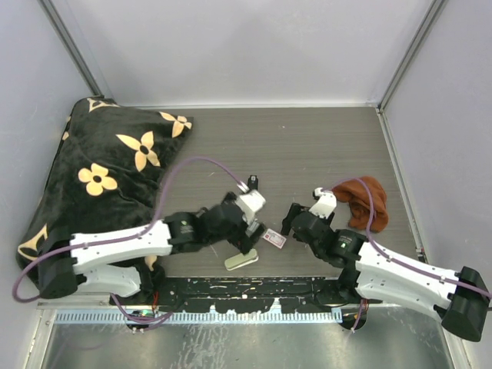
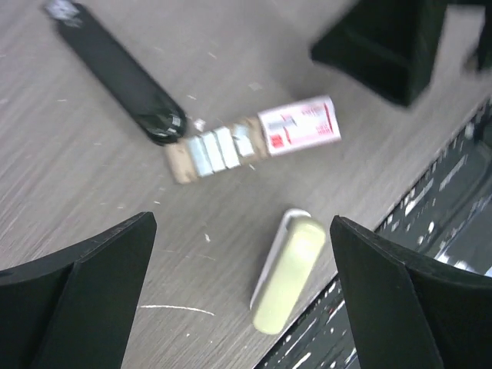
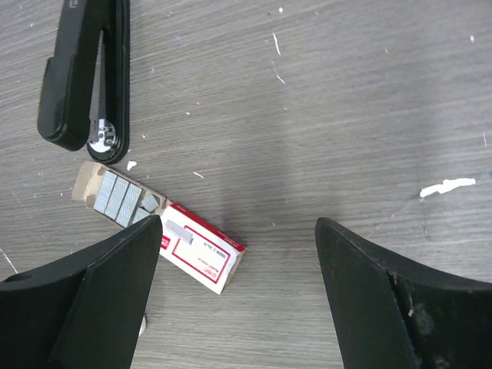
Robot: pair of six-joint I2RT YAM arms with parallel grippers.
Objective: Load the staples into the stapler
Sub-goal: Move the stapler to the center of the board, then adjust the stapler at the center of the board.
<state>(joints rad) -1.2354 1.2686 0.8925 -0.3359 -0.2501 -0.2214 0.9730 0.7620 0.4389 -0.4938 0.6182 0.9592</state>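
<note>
From above, the grey wood-grain table (image 1: 307, 146) has a black cushion (image 1: 100, 169) with tan flowers along its left edge, reaching into the far left corner. A crumpled brown cloth (image 1: 366, 201) lies toward the right edge. Both arms reach inward close to the middle of the near edge. The left pincer (image 1: 247, 240) and right pincer (image 1: 290, 223) flank a red-and-white box (image 1: 274, 238). A cream-green oblong (image 1: 241, 260) sits just nearer the edge. At this size neither the staples nor the stapler can be made out.

In the left wrist view, the left pincer (image 2: 242, 307) is spread wide with nothing between its fingers (image 2: 77, 300). Past them the staples (image 2: 214, 150) lie as silvery strips in a brown cardboard tray pulled partly out of the red-and-white box (image 2: 300, 125). The black stapler (image 2: 115, 73) lies just beside the tray's open end. The cream-green oblong (image 2: 288, 273) rests near the table's edge.

In the right wrist view, the right pincer (image 3: 238, 300) is likewise spread and holds nothing. The staples (image 3: 119, 196) sit in the tray, with one end of the stapler (image 3: 84, 77) almost touching it.
</note>
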